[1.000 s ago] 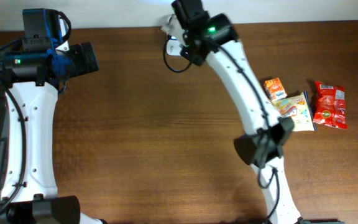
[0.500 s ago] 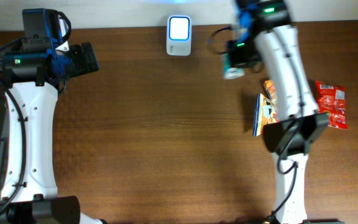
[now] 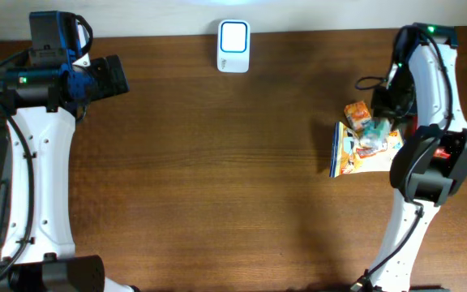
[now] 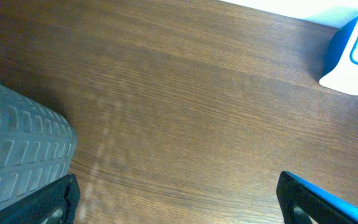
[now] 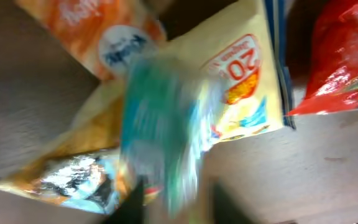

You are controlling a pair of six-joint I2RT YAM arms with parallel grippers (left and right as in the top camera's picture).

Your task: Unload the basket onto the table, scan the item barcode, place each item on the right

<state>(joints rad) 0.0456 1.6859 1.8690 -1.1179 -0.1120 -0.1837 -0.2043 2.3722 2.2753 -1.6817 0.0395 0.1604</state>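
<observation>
Right of the scanner (image 3: pixel 233 46), the right gripper (image 5: pixel 176 202) is hovering over a teal packet (image 5: pixel 160 137), grip unclear. The left gripper (image 4: pixel 179 204) is gaping wide.

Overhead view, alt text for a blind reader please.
The right arm reaches over a pile of snack packets on a wooden table. A white scanner sits at the far edge; the left arm stands apart at left.

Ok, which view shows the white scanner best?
Overhead: the scanner is seen whole, face up. The left wrist view catches only a cropped corner of the scanner at upper right. The right wrist view shows only blurred snack packets.
</observation>
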